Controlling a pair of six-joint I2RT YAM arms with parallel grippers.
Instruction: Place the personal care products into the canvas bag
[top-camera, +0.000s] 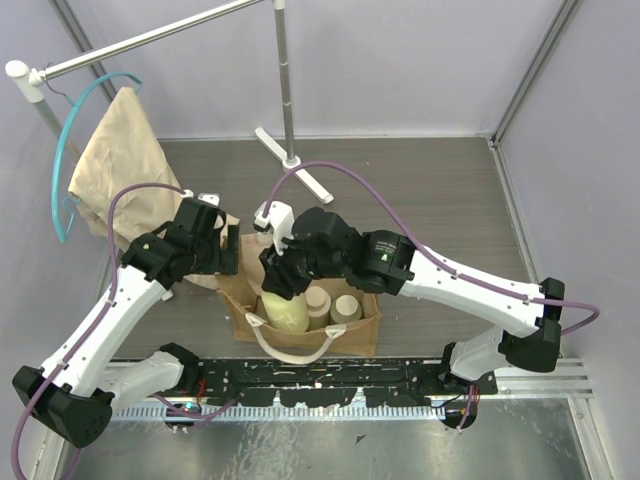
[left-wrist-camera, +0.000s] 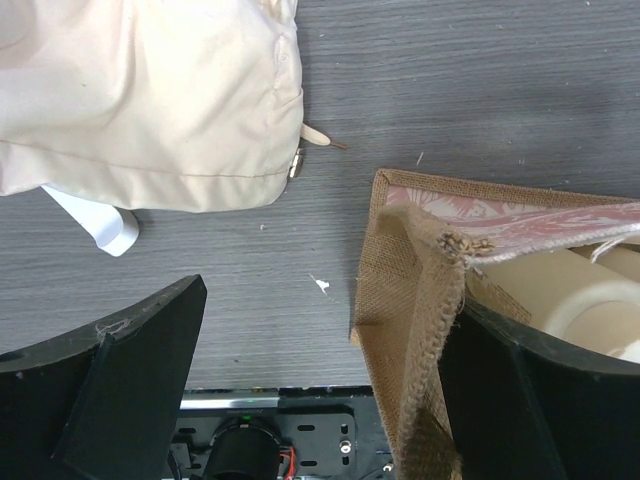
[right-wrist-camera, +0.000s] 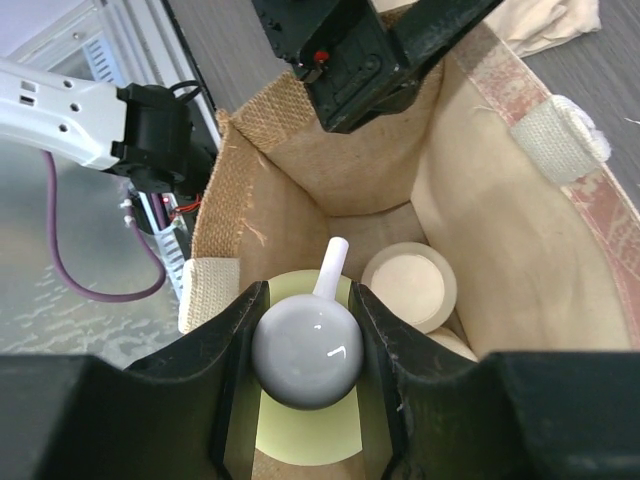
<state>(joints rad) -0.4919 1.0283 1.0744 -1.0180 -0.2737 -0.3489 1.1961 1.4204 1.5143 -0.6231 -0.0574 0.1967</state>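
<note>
The canvas bag stands open at the table's near middle. My right gripper is shut on the white pump top of the yellow-green bottle and holds it upright inside the bag; the bottle also shows in the top view. Two cream caps stand beside it in the bag. The olive-green bottle is hidden. My left gripper is open at the bag's left corner, with one finger inside the bag and the wall between the jaws.
A limp beige cloth hangs on a blue hanger at the far left and lies close to the bag. A rack pole with a white foot stands behind. A metal rail runs along the near edge.
</note>
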